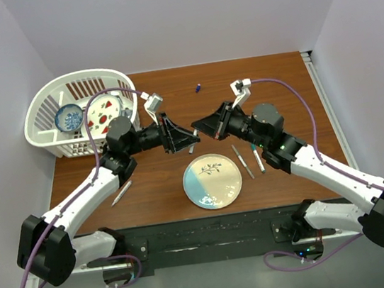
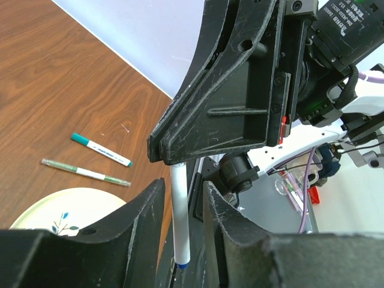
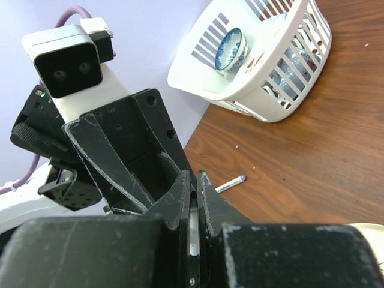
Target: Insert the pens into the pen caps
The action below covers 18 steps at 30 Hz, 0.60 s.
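The left end effector (image 2: 182, 187) has its jaws open around a white pen (image 2: 180, 222), with the right end effector (image 3: 193, 177) pressed onto its other end. Below, a plate (image 1: 206, 193) and three loose pens (image 1: 242, 160) lie on the worktop (image 1: 277, 89).

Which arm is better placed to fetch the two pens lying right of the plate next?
Right, probably, once it frees the white pen. The grey pen and green-tipped pen lie beside the right gripper's arm; the left gripper would have to cross the plate.

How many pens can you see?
4: the held pen between both sets of jaws, a grey pen and a green-tipped pen right of the plate, a fourth pen left of it. More may be hidden.
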Each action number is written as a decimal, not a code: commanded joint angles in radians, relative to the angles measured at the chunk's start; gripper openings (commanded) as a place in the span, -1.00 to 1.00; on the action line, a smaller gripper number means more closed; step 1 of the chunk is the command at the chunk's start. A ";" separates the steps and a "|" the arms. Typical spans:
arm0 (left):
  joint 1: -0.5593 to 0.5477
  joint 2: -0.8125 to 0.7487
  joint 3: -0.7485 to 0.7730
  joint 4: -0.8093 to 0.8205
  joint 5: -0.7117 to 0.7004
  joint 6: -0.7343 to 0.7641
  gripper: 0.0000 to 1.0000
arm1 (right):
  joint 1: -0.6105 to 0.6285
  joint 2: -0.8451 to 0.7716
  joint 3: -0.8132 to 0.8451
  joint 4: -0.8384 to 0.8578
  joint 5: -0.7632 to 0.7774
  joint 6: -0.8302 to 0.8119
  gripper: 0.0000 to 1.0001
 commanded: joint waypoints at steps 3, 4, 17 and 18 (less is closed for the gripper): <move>-0.005 -0.009 -0.013 0.042 0.031 0.012 -0.35 | 0.003 0.009 0.062 0.047 -0.023 -0.019 -1.00; -0.005 -0.007 -0.015 0.042 0.032 0.013 -0.40 | 0.003 0.012 0.064 0.049 -0.028 -0.019 -1.00; 0.001 -0.039 0.043 -0.161 -0.010 0.148 -1.00 | 0.005 0.023 0.162 -0.128 0.004 -0.138 0.31; 0.001 -0.042 0.094 -0.226 -0.054 0.183 -1.00 | 0.003 0.009 0.177 -0.167 0.048 -0.157 0.40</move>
